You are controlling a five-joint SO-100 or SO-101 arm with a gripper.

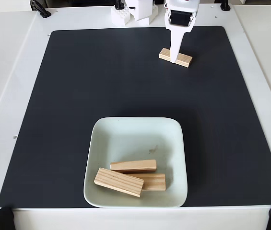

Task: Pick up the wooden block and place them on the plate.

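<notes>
One wooden block (183, 59) lies flat on the black mat at the far right, angled slightly. My white gripper (175, 60) reaches down from the far edge, its tapered fingers (175, 45) standing over the middle of that block with the tip at its near side. Whether the jaws are closed on it is hidden by the front finger. The pale mint-white square plate (135, 136) sits at the near centre of the mat. It holds three wooden blocks: one (133, 166) behind, one (119, 182) lying across the front left, and one (156, 182) partly under it.
The black mat (77, 96) covers most of a white table (10, 72). The arm's white base (135, 12) stands at the far edge. Black clamps (5, 218) sit at the near corners.
</notes>
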